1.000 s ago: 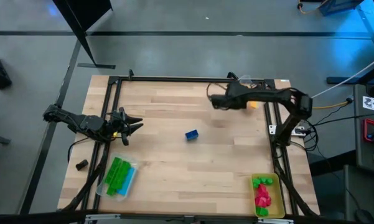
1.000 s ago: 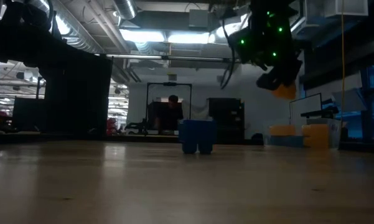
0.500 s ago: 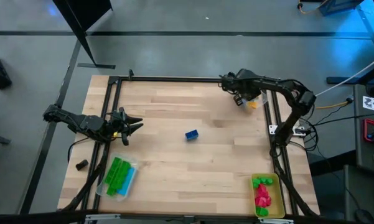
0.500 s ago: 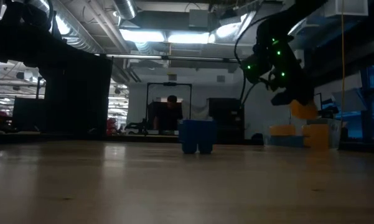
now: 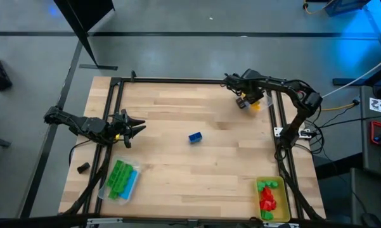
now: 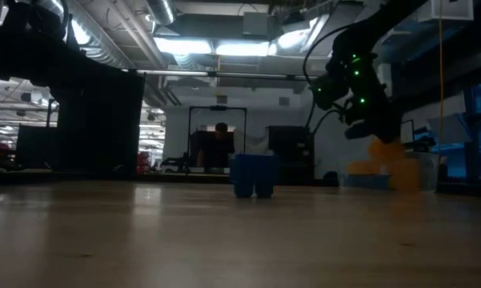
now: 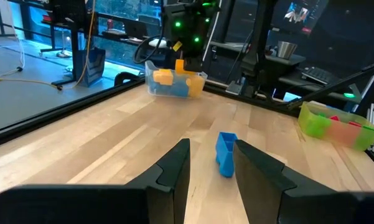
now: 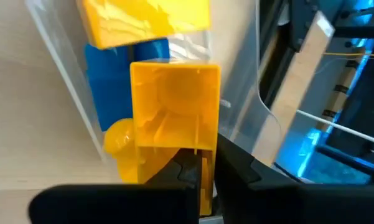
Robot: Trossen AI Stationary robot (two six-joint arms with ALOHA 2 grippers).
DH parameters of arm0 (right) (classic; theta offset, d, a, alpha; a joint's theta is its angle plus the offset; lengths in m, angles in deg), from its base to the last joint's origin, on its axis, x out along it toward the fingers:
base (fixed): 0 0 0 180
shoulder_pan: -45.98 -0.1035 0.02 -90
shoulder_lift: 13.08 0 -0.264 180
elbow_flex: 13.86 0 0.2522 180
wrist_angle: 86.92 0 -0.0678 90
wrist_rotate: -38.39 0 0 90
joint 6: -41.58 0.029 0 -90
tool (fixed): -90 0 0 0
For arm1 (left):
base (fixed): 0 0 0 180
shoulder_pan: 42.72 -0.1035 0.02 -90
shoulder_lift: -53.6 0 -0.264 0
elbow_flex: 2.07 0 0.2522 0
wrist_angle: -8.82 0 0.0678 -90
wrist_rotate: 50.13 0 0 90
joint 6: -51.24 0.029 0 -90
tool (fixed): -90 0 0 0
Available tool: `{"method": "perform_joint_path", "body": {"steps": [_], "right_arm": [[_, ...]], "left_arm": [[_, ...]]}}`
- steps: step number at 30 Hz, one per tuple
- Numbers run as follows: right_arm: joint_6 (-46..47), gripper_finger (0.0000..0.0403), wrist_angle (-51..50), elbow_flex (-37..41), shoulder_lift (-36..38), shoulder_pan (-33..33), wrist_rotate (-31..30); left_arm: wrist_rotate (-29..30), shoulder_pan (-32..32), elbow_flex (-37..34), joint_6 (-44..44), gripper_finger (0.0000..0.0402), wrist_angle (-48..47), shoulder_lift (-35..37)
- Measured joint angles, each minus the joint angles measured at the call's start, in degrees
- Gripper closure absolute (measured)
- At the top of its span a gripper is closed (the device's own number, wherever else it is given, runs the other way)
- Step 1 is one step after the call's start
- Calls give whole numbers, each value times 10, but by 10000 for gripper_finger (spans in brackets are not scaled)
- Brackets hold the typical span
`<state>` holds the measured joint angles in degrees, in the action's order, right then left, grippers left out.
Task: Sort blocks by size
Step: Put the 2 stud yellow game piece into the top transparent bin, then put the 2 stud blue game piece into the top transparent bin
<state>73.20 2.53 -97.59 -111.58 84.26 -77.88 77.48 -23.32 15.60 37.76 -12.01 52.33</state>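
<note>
My right gripper (image 5: 245, 101) is at the table's far right and is shut on a yellow-orange block (image 8: 174, 102), held over a clear tray (image 5: 266, 90) with blue and yellow blocks in it. The block also shows under the gripper in the low view (image 6: 384, 150). A blue block (image 5: 195, 136) stands upside down at mid-table. My left gripper (image 5: 137, 127) is open and empty near the left edge, with the blue block (image 7: 226, 152) well ahead of it. My right gripper pinches the yellow-orange block between its two fingers by one thin wall at its end (image 8: 205, 177). The block's hollow underside faces the wrist camera. The fingers come from above, and the block sticks out below them over the clear tray. I cannot tell whether it touches the tray's blocks.
A clear tray of green blocks (image 5: 120, 179) sits at the near left. A yellow-green tray (image 5: 271, 199) with red and green blocks sits at the near right. A black frame rail (image 5: 280, 126) runs along the right side. Bare wood surrounds the blue block.
My right gripper has carried the yellow-orange block toward the table's right edge and down, and has turned, so it now stands over the clear tray at the far right. The left arm and the blue block have kept still.
</note>
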Motion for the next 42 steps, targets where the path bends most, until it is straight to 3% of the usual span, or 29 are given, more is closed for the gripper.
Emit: {"method": "perform_joint_path", "body": {"steps": [14, 24, 28, 42], "right_arm": [[-7, 355, 6, 0, 0, 0, 31], [-8, 219, 5, 0, 0, 0, 24], [-4, 188, -9, -8, 0, 0, 21], [15, 192, -42, -102, 0, -1, 40]], "left_arm": [[0, 0, 0, 0, 295, 0, 0], [0, 0, 0, 0, 295, 0, 0], [0, 0, 0, 0, 295, 0, 0], [0, 0, 0, 0, 295, 0, 0]]}}
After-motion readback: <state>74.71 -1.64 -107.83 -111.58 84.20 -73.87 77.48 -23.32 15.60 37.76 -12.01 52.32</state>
